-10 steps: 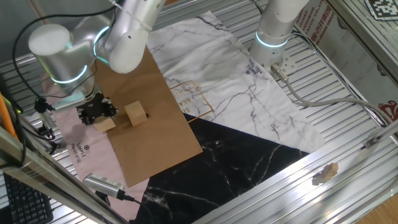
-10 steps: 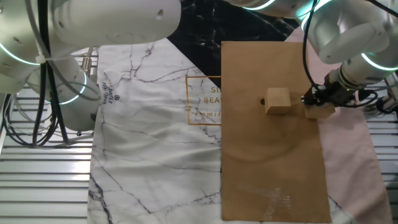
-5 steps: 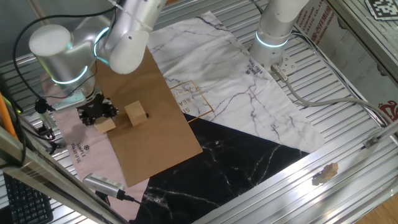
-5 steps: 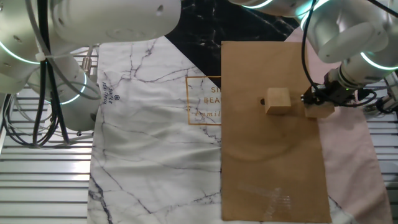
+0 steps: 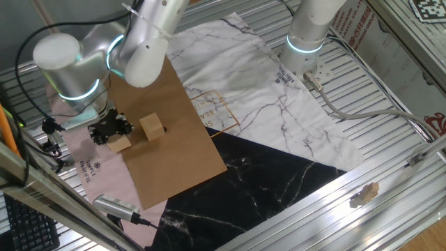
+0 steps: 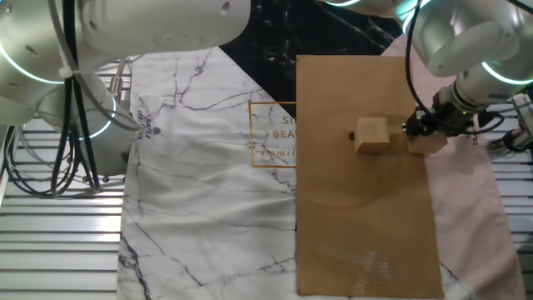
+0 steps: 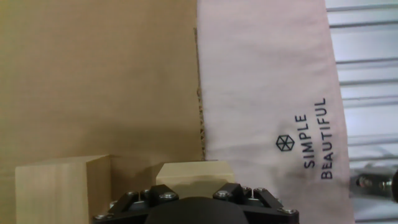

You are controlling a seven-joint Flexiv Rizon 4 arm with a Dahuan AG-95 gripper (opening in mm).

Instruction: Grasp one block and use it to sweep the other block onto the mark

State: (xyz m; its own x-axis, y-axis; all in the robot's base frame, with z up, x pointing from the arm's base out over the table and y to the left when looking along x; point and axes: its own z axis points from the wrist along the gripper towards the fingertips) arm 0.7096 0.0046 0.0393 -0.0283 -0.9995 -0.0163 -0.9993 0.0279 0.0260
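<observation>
Two pale wooden blocks sit on a brown paper sheet [image 6: 366, 208]. My gripper [image 6: 426, 133] is shut on the block [image 6: 427, 145] at the sheet's edge, by the pink cloth. This held block [image 5: 119, 143] shows under the black gripper [image 5: 109, 129]. The free block [image 6: 371, 135] lies just beside it, a small gap apart. The mark [image 6: 351, 136], a small black dot, sits right against the free block's far side. In the hand view the held block [image 7: 194, 173] is above the gripper [image 7: 194, 198] body, with the free block [image 7: 62, 186] to its left; the fingertips are hidden.
The pink cloth [image 7: 267, 93] with printed words lies beside the sheet. A white marble cloth [image 6: 200, 183] bears an orange square outline [image 6: 273, 133]. A black marble cloth [image 5: 265, 188] lies nearby. A second robot base [image 5: 306, 35] stands at the back. A silver tool [image 5: 115, 206] lies near the table's edge.
The arm's wrist has shifted a little, and the gripper with its block has barely moved. The free block has not moved.
</observation>
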